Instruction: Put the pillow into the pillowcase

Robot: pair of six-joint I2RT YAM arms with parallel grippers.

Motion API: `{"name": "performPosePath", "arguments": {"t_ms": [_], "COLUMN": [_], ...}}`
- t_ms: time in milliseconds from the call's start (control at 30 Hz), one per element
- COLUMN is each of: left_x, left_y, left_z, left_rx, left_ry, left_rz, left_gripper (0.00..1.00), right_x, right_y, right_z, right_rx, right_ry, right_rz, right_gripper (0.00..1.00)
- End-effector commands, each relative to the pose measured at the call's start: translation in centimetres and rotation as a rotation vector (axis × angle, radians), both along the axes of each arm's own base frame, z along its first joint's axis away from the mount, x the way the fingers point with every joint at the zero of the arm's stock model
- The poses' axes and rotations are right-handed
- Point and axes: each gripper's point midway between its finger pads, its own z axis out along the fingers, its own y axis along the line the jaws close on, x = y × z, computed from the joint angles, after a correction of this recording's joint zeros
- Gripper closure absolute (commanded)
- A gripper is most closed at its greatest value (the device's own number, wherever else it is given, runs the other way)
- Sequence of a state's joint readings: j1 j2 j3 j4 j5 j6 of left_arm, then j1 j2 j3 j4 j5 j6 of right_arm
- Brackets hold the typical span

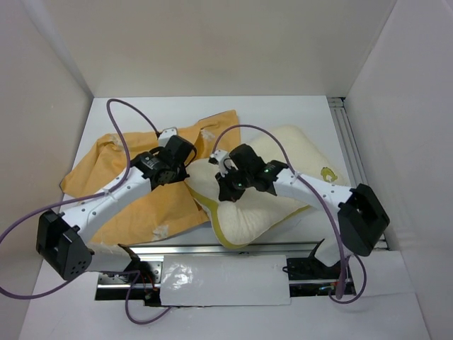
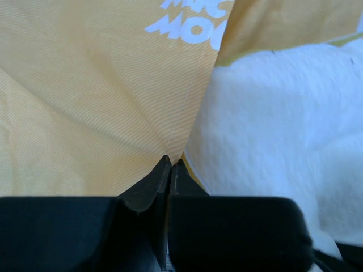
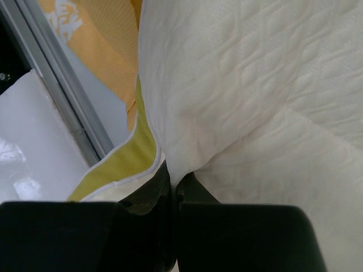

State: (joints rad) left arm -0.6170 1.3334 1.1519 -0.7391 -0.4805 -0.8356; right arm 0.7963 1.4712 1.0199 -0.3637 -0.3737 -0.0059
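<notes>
The mustard-orange pillowcase [image 1: 120,177] lies crumpled on the left half of the table, white lettering showing in the left wrist view [image 2: 85,102]. The cream quilted pillow [image 1: 297,145] lies to its right, its near-left corner with a yellow-green side band [image 3: 119,164] overlapping the pillowcase edge. My left gripper [image 1: 187,166] is shut on a fold of pillowcase cloth [image 2: 171,160] right beside the pillow [image 2: 272,124]. My right gripper [image 1: 228,190] is shut on a pinch of the pillow's cover [image 3: 176,178] near that corner. Orange pillowcase cloth [image 3: 108,51] shows behind the pillow.
White walls enclose the table on three sides. An aluminium rail [image 1: 350,149] runs along the right edge and another [image 3: 62,96] along the near edge. A white sheet [image 1: 223,280] lies between the arm bases. Purple cables loop above both arms.
</notes>
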Motion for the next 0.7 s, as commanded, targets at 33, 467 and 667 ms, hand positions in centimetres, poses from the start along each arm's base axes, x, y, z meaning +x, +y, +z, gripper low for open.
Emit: {"name": "performPosePath", "arguments": {"t_ms": [33, 467, 667], "left_x": [0.0, -2.3, -3.3], "left_y": [-1.5, -5.1, -4.6], "left_z": [2.3, 2.9, 3.6], "left_rx": [-0.053, -0.101, -0.114], "left_ry": [-0.094, -0.155, -0.171], "left_rz": [-0.083, -0.339, -0.347], "left_gripper": [1.00, 1.00, 1.00], "right_x": [4.7, 12.5, 17.9], "right_y": [3.4, 9.6, 8.5], "right_z": [5.3, 8.9, 9.5], "right_rx": [0.072, 0.207, 0.247], "right_ry": [-0.197, -0.334, -0.378], "right_rz": [0.013, 0.058, -0.119], "right_gripper": [1.00, 1.00, 1.00]}}
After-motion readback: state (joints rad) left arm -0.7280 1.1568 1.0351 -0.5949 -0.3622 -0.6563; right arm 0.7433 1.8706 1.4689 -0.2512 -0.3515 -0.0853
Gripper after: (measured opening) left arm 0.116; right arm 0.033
